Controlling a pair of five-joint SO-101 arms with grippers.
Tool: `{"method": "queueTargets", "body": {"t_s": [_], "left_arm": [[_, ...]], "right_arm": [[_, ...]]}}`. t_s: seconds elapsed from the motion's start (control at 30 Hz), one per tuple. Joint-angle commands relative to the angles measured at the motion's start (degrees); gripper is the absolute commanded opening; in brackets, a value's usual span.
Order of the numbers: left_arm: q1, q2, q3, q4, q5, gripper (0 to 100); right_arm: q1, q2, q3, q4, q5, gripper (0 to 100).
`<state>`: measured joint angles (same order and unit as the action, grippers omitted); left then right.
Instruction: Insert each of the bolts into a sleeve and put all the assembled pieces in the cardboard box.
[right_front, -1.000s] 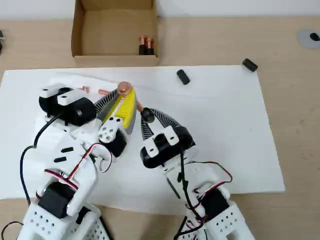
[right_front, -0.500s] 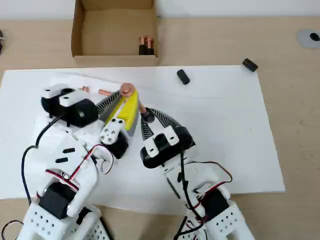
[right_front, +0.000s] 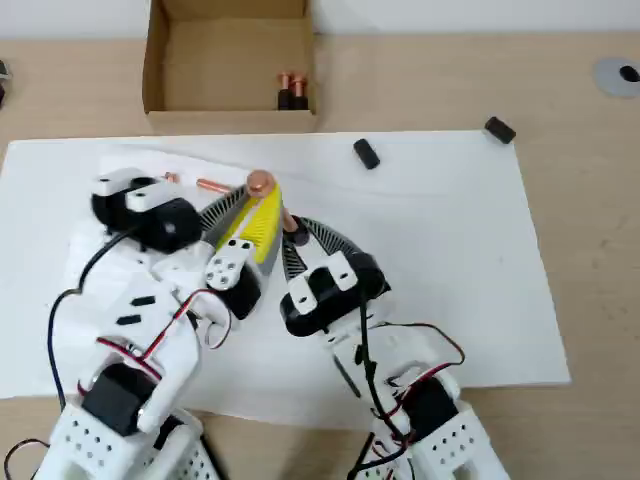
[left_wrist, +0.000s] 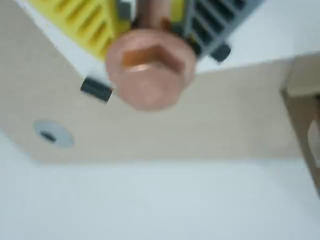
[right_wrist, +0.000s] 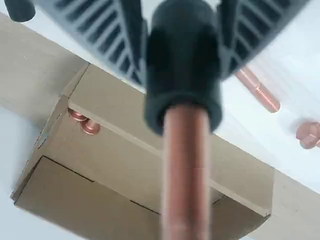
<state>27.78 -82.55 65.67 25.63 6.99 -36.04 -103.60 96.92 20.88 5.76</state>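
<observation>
High view: my left gripper (right_front: 252, 200) pinches a bolt (right_front: 259, 182), shaft in the sleeve (right_wrist: 183, 65) my right gripper (right_front: 296, 228) pinches, over the sheet (right_front: 450, 260); 2 pcs (right_front: 292, 90) in the box (right_front: 155, 70), loose bolts (right_front: 212, 185) & loose sleeves (right_front: 366, 153) left.

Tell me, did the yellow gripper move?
Yes. The left gripper and its bolt slid a little to the right, farther from the loose bolt lying on the paper.
</observation>
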Motion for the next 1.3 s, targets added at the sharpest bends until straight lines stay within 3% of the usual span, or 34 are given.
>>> {"method": "queueTargets", "body": {"t_s": [0.0, 0.83, 1.07, 1.27], "left_arm": [[0.00, -0.22, 0.00, -1.58, 0.00, 1], [0.35, -0.22, 3.78, -1.32, 0.35, 1], [4.31, -0.22, 1.76, 8.09, 3.96, 1], [4.92, -0.31, 2.02, 8.44, 5.19, 1]], "right_arm": [[0.66, -6.55, -0.75, 0.00, -0.35, 1.2], [0.66, -6.55, -0.84, 0.00, -0.35, 1.2], [0.66, -6.55, -0.84, 0.00, -0.35, 1.2], [0.66, -6.55, -0.84, 0.00, -0.35, 1.2]]}}
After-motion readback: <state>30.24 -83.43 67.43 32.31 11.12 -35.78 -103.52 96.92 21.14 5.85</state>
